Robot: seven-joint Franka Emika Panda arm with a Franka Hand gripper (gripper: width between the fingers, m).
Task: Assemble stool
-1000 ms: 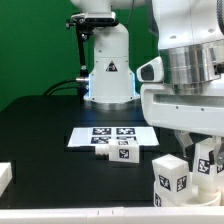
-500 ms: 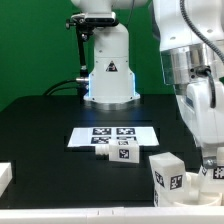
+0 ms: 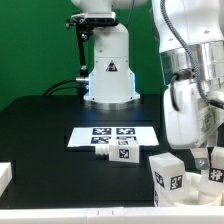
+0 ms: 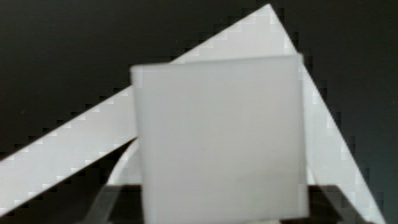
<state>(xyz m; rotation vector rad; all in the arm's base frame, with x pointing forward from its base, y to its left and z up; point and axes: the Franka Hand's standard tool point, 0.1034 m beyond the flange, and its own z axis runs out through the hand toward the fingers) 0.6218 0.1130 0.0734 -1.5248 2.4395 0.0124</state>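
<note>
In the exterior view my gripper hangs low at the right edge, shut on a white stool leg with black-and-white tags, close to the table. In the wrist view that leg is a plain white block filling the middle, gripped between my dark fingers; the gripper is closed on its sides. A second leg stands upright just to the exterior view's left of the held one. A third leg lies on its side in front of the marker board. The round seat is in view at the exterior view's bottom right, under the legs.
The robot's white base stands at the back centre on the black table. A white block edge shows at the exterior view's far left. White angled surfaces lie behind the held leg in the wrist view; what they are is unclear.
The gripper has turned almost on the spot. The held leg still sits near the right edge, beside the upright leg.
</note>
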